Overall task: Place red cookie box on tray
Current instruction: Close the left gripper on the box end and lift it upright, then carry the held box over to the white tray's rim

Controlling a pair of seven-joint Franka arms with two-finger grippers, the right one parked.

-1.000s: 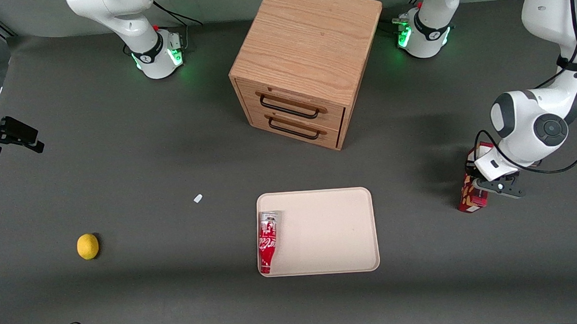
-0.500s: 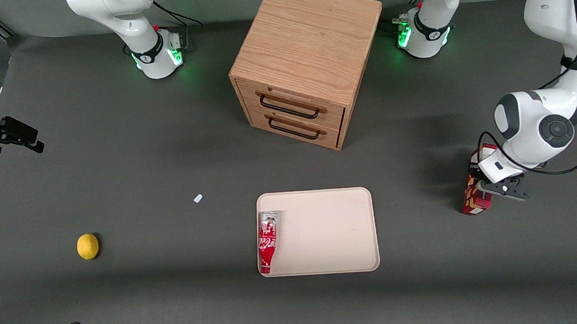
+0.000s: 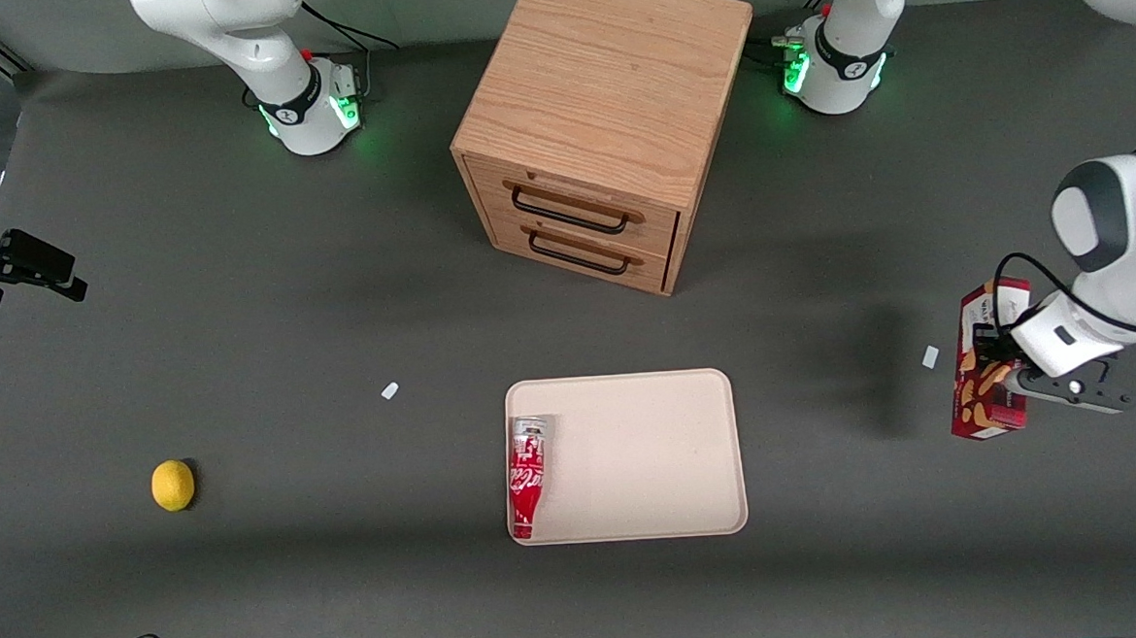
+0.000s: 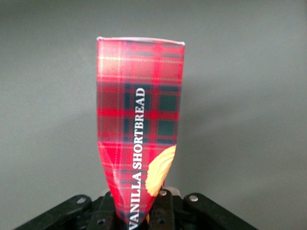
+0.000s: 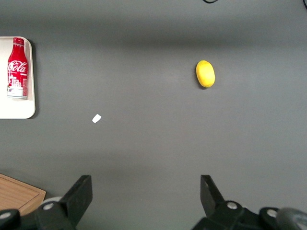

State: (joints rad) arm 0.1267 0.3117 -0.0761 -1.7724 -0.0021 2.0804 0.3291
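The tool [image 3: 1004, 374] is clamped on the cookie box [image 3: 984, 360], pinching its carton in, and holds it clear of the bench [image 3: 237, 307] toward the working arm's end, so it can carry it well across to the tray [image 3: 653, 456].

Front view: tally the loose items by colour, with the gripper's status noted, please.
Red: 2, the red cookie box held in the gripper off the tray, and the cola bottle on the tray
Yellow: 1, the lemon
White: 2, small scraps
Total: 5
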